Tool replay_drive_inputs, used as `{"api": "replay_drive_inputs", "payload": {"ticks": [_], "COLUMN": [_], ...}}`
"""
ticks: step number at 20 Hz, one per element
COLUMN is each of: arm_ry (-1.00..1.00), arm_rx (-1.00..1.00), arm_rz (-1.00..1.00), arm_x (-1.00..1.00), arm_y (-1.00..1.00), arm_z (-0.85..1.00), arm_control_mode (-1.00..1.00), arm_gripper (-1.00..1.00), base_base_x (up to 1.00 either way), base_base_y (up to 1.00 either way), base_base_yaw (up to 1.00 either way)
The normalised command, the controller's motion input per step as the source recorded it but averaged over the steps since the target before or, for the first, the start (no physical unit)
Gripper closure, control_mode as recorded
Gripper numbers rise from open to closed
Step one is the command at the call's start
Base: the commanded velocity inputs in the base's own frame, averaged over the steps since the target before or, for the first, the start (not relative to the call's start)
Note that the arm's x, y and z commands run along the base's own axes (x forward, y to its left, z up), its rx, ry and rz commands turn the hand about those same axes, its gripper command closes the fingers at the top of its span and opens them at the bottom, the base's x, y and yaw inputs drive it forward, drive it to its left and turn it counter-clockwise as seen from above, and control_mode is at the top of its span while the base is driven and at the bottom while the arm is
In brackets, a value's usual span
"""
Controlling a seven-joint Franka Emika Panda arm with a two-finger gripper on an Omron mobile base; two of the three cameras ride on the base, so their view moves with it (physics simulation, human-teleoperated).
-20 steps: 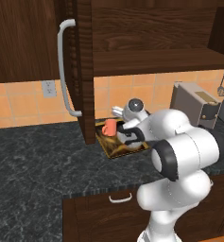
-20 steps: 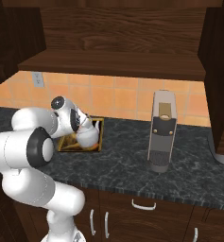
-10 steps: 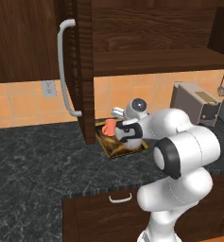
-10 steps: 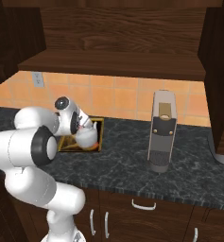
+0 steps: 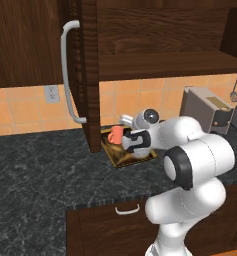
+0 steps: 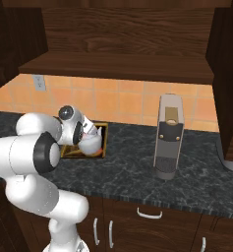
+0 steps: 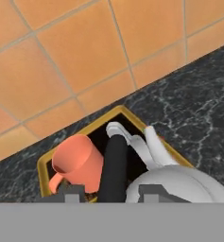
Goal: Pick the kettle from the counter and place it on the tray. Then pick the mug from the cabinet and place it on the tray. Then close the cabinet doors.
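Note:
The orange mug [image 7: 80, 163] stands upright in the gold-rimmed tray [image 7: 127, 113], close beside the white kettle [image 7: 179, 182] with its dark arched handle [image 7: 114, 165]. My gripper [image 7: 111, 194] hovers just over both, fingertips apart, the left one at the mug's near side. From the left base view the mug [image 5: 116, 134] shows at the tray's [image 5: 121, 157] back left, with the gripper [image 5: 126, 141] right next to it. The right base view has the kettle [image 6: 91, 142] under the hand. The cabinet door [image 5: 85, 75] hangs open, edge-on above the counter [image 5: 40, 165].
A boxy coffee machine [image 5: 205, 107] stands right of the tray. Another appliance sits further right on the counter. The right cabinet door [image 6: 228, 74] is swung open too. Orange tiles back the counter; drawer fronts run below its edge.
The jaws are now parted around the kettle's handle. The mug has stayed in place beside the kettle and rests on the tray.

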Motion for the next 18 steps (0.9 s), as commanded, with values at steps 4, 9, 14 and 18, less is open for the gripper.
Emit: {"api": "replay_drive_inputs", "payload": {"ticks": [4, 9, 14, 18], "arm_ry": [-0.07, 0.0, 0.0, 0.0], "arm_rx": [0.0, 0.0, 0.0, 0.0], "arm_rz": [0.0, 0.0, 0.0, 0.0], "arm_x": [-0.2, -0.13, -0.25, -0.33], "arm_y": [-0.01, 0.0, 0.0, 0.0], "arm_z": [-0.03, 0.2, 0.38, 0.49], "arm_control_mode": [-1.0, -1.0, -1.0, -1.0], "arm_gripper": [-1.0, -1.0, -1.0, -1.0], "base_base_x": [0.0, 0.0, 0.0, 0.0], "base_base_y": [0.0, 0.0, 0.0, 0.0], "base_base_yaw": [0.0, 0.0, 0.0, 0.0]}}
